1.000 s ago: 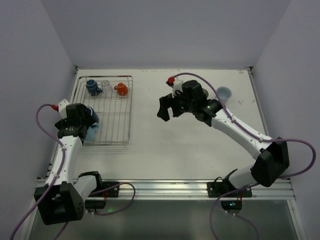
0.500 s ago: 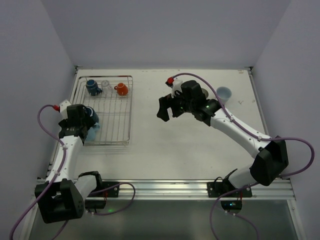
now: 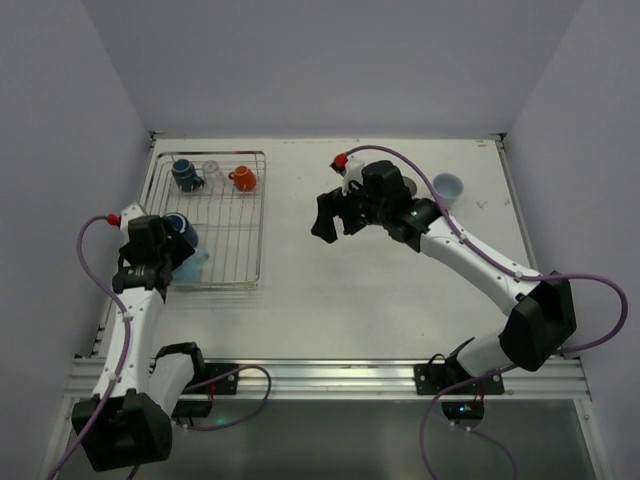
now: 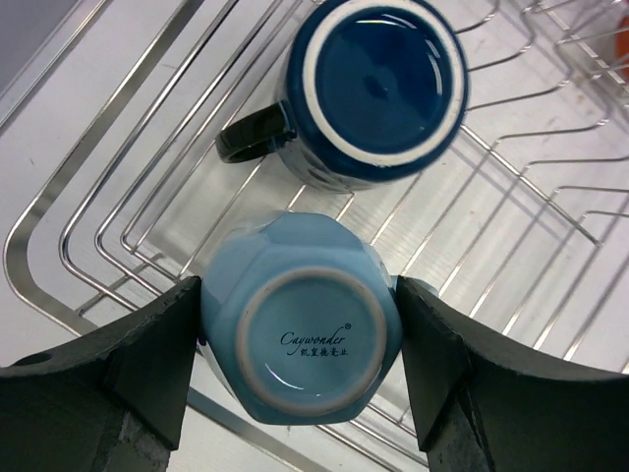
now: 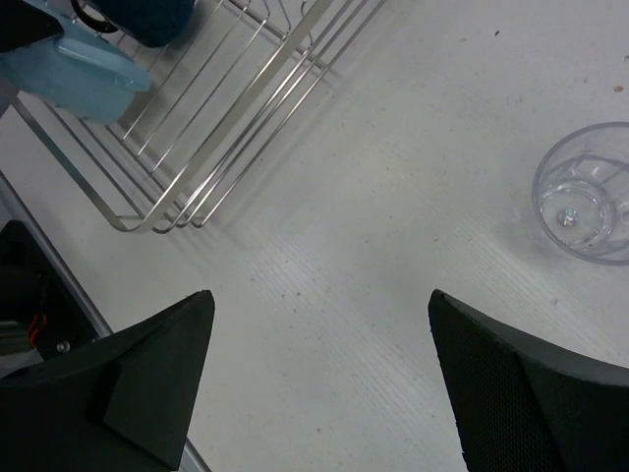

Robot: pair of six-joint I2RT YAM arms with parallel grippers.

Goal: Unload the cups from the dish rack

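Our left pincer [image 4: 297, 300] is clamped on the upturned light blue cup [image 4: 300, 334], axis vertical, at the dish rack [image 4: 98, 285] near-left corner, dark blue mug [image 4: 378, 84] just behind. We'd lift straight up. Right pincer [image 5: 319, 300] gapes empty, well apart.

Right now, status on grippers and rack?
Left gripper shut on light blue cup, near corner of rack. Right gripper open, empty, above table. Dark blue mug beside cup.
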